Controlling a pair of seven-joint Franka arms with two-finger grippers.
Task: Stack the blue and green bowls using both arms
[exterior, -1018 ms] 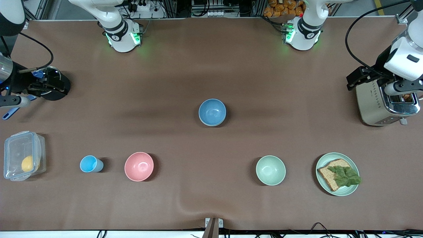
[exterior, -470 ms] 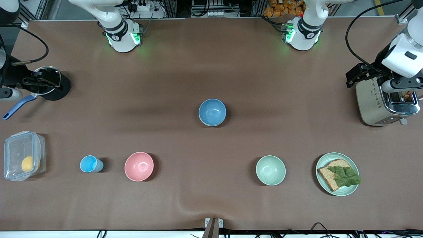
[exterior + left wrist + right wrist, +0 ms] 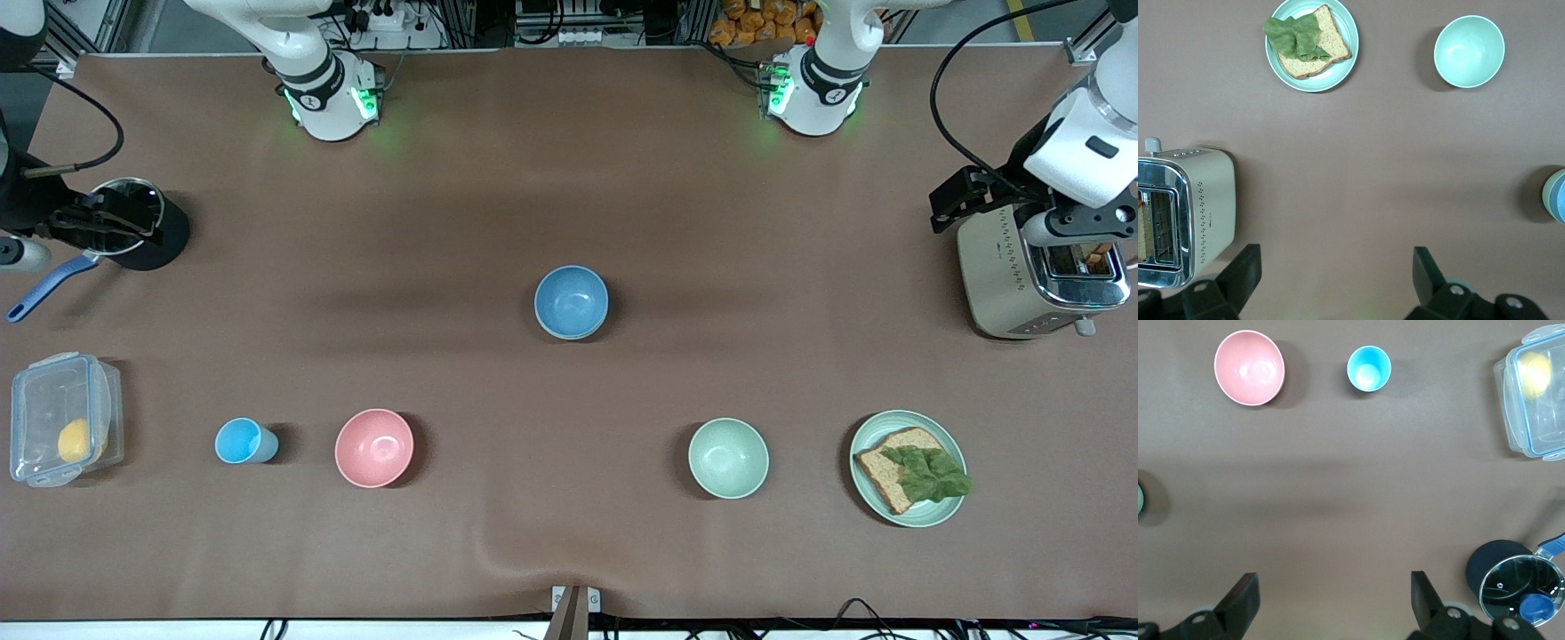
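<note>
The blue bowl (image 3: 571,300) stands upright in the middle of the table. It sits nested in the green bowl (image 3: 1546,195), of which only a thin dull rim shows around it. My left gripper (image 3: 967,203) is open and empty, up over the toaster end of the table; its open jaws show in the left wrist view (image 3: 1336,260). My right gripper (image 3: 105,222) is open and empty over the black pot; its open jaws show in the right wrist view (image 3: 1335,583). Both grippers are well away from the bowls.
A paler mint bowl (image 3: 728,458) and a plate with bread and lettuce (image 3: 907,468) lie nearer the front camera. So do a pink bowl (image 3: 374,447), a light-blue cup (image 3: 240,441) and a clear box (image 3: 62,418). A toaster (image 3: 1040,276) and a black pot (image 3: 133,222) stand at the table's ends.
My right arm has drawn back toward its end of the table, uncovering the pot's lid and blue handle. My left arm has shifted slightly. The bowls have not moved.
</note>
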